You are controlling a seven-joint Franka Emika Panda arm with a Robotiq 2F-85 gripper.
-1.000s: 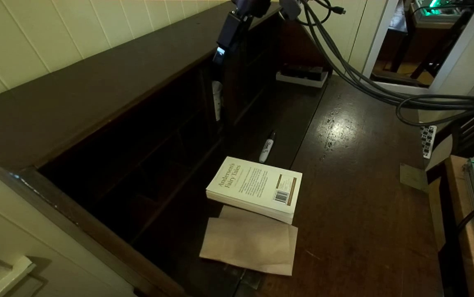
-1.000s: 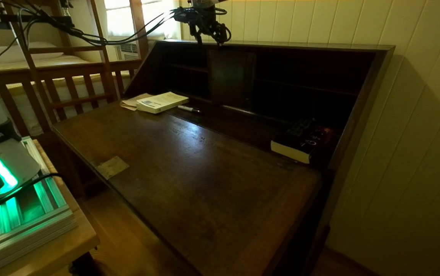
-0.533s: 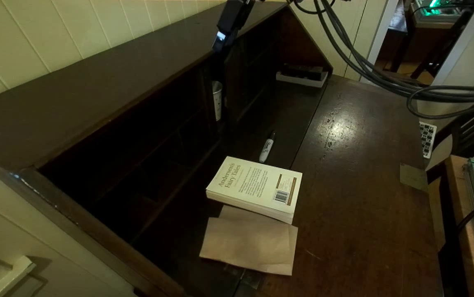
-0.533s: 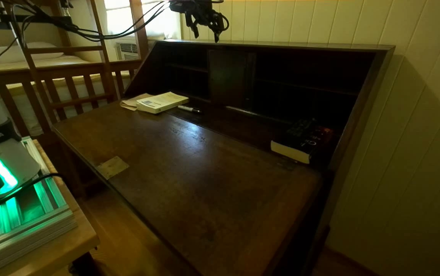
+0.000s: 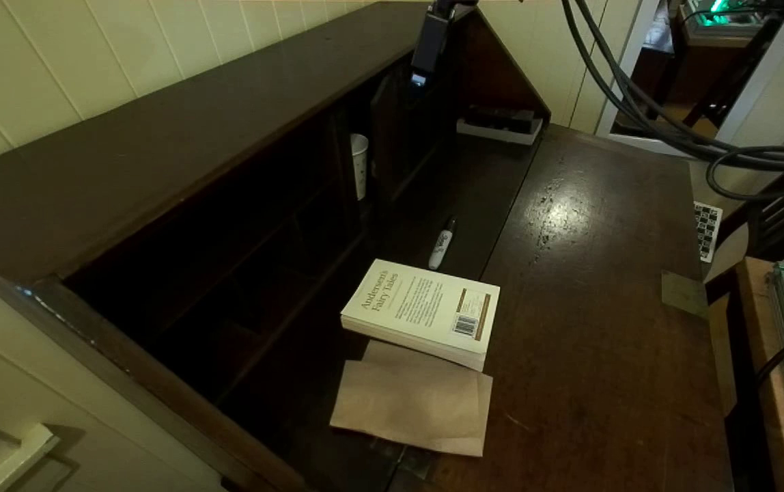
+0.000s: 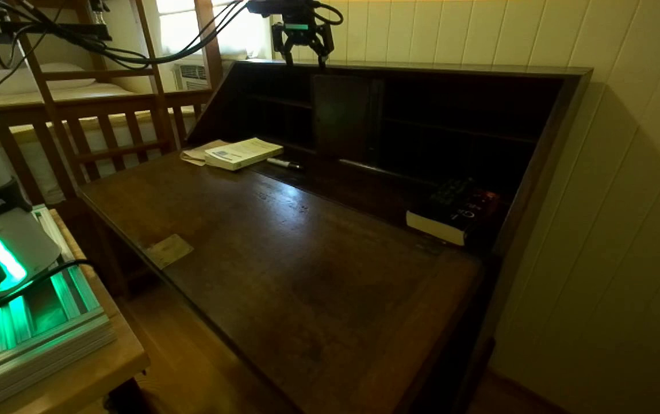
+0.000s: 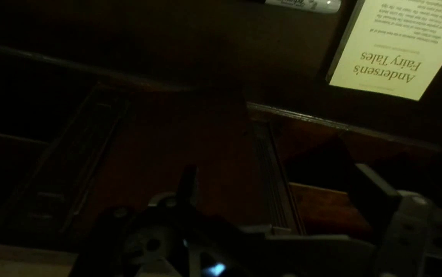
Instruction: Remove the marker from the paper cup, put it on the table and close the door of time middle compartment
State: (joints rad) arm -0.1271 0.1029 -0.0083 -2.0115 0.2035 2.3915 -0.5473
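Noting the pincer (image 6: 306, 63) first: hanging high near the upper edge of the cabinet (image 5: 160, 150), holding its jaws wide apart, gripping nothing. Seeing cables (image 6: 163, 57) sweeping off sideways from above the pincer in both exterior views.

Looking down past the pincer's tips in the wrist view: finding the door (image 6: 342, 115), dark brown, standing ajar, jutting outward at its free edge in an exterior view. Below the pincer as well, glimpsing the paper cup (image 5: 360, 166), white, standing upright inside the middle compartment (image 5: 362, 117), showing through the gap beside the door, losing one side behind a divider (image 5: 343, 164).

Farther below and out in front of the pincer, spotting the marker (image 5: 440, 246): lying flat on the worktop (image 5: 604, 355), out of the paper cup, turning its white end toward the paperback (image 5: 423, 311), leaving a narrow gap in the wrist view. Beyond the marker from the pincer, reading "Andersen's Fairy Tales" on that paperback, lying flat and pale. Farther again, seeing a tan paper sheet (image 5: 412, 410), lying creased, meeting the paperback's edge.

On the opposite side of the pincer from the paperback, picking out a thick dark book (image 6: 451, 210), lying on the worktop by the cabinet's end. Well apart from the pincer, toward the worktop's front edge, catching a dull yellowish plate (image 6: 169, 251), lying flush.

Farthest from the pincer, making out a bed (image 6: 85, 91) behind a wooden ladder (image 6: 100, 73), and a window (image 6: 179, 29), glowing white.
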